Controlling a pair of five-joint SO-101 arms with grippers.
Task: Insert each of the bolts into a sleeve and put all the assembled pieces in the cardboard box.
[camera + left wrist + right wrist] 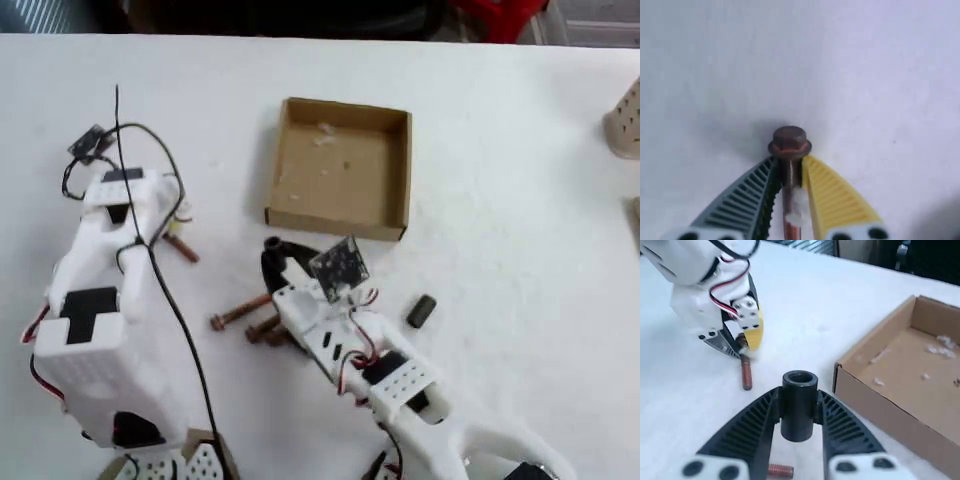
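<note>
My left gripper is shut on the shank of a copper-coloured bolt, head pointing away over the white table. From above, that bolt pokes out below the left gripper. My right gripper is shut on a black sleeve, held upright with its bore facing up, just in front of the cardboard box. The right gripper sits near the cardboard box's front wall. Three loose bolts lie beside the right arm. A spare black sleeve lies to its right.
The box holds a few white crumbs. The left arm's black cable trails across the table between the arms. A beige perforated object stands at the right edge. A loose bolt's threaded end lies under the right gripper.
</note>
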